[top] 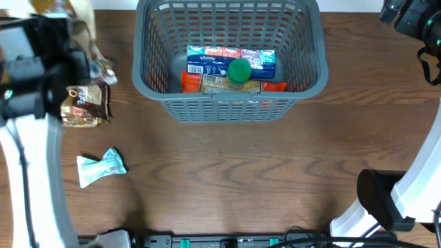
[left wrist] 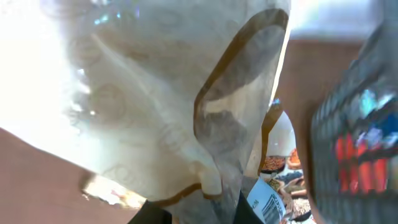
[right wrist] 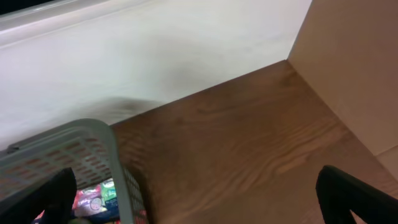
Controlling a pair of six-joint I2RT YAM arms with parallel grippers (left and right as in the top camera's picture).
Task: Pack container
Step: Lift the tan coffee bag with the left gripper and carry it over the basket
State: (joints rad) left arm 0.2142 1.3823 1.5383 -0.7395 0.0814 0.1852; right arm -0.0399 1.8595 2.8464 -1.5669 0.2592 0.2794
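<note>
Tightly shut left gripper [top: 72,38] holds bag [left wrist: 143,93].

i read the kleenex logo on the blue tissue pack [top: 231,60] in the container [top: 149,72]. the brown packet [top: 86,105] at the far left shows pale letters, roughly "fe" (rest creased away). a white barcode label [left wrist: 268,202] shows low in the left wrist view, digits unreadable; the pale bag [left wrist: 155,93] bears faint marks only.
</note>
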